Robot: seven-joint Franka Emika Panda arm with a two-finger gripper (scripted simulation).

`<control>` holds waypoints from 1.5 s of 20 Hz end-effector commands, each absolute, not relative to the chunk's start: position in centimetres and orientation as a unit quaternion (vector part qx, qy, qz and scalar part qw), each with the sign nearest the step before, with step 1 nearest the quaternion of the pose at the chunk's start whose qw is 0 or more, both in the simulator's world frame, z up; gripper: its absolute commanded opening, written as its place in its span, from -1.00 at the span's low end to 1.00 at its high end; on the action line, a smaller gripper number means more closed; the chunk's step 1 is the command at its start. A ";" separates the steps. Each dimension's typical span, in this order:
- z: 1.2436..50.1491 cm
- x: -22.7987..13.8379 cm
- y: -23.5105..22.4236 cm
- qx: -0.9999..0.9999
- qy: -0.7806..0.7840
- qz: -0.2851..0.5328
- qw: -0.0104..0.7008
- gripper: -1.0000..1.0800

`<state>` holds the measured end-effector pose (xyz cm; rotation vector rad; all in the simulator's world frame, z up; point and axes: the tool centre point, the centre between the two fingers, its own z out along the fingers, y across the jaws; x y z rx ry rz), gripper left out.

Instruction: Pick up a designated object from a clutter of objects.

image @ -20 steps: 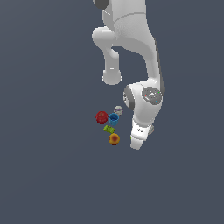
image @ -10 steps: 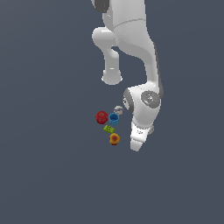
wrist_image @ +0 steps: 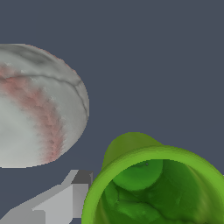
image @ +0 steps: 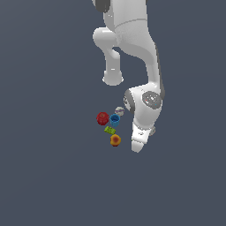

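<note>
Beside a whitish ball (wrist_image: 37, 105), the green cup (wrist_image: 153, 188) stands hollow, mouth up.

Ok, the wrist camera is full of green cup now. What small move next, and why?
Probably ease the tool straight down a touch, then close. The wrist view shows the green cup open-side up right beside one finger, with the whitish ball near; the second finger is not visible, so confirm that the rim sits between them first.
</note>
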<state>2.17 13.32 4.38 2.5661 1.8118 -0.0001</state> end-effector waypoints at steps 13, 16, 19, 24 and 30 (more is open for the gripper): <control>10.1 1.0 10.6 0.817 0.577 0.000 0.001 -1.00; 12.5 0.4 9.5 0.817 0.577 0.000 0.001 -1.00; 15.3 -0.1 8.3 0.817 0.577 0.000 0.001 -1.00; 20.2 -1.1 6.1 0.816 0.577 0.001 0.000 -1.00; 26.6 -2.4 3.2 0.816 0.578 0.001 -0.001 -1.00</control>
